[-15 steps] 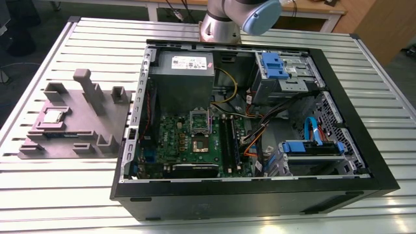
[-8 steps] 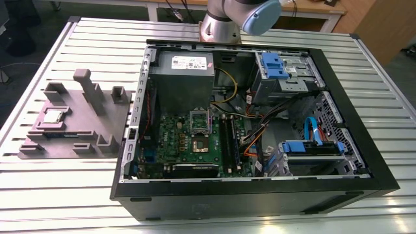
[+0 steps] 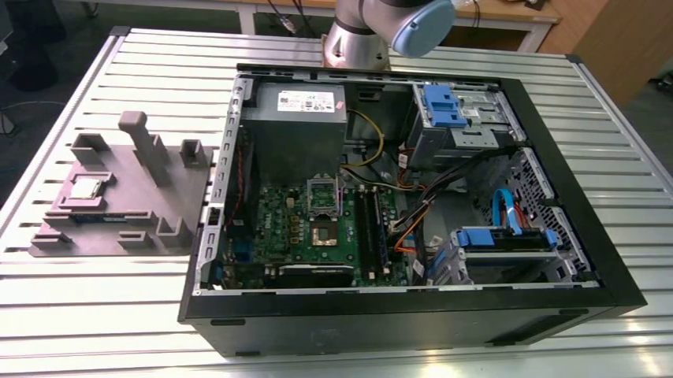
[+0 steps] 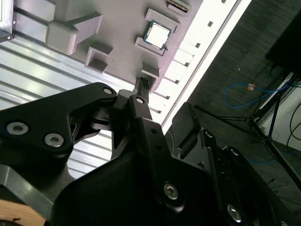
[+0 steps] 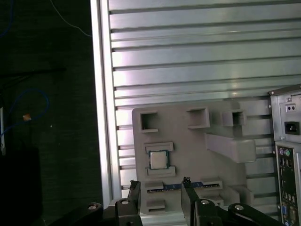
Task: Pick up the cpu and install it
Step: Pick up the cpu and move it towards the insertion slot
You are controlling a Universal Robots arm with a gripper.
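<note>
Nothing of the task is done yet: the cpu (image 5: 158, 160) lies flat in its recess on the grey holder block (image 5: 188, 141), which sits on the slatted table (image 3: 105, 315) at the exterior view's left of the open computer case (image 3: 620, 283). In the first wrist view the gripper (image 5: 160, 186) hangs over the holder with its fingers apart and nothing between them, clear of the chip. The motherboard socket (image 3: 323, 234) looks empty, so both pickup and installation remain
</note>
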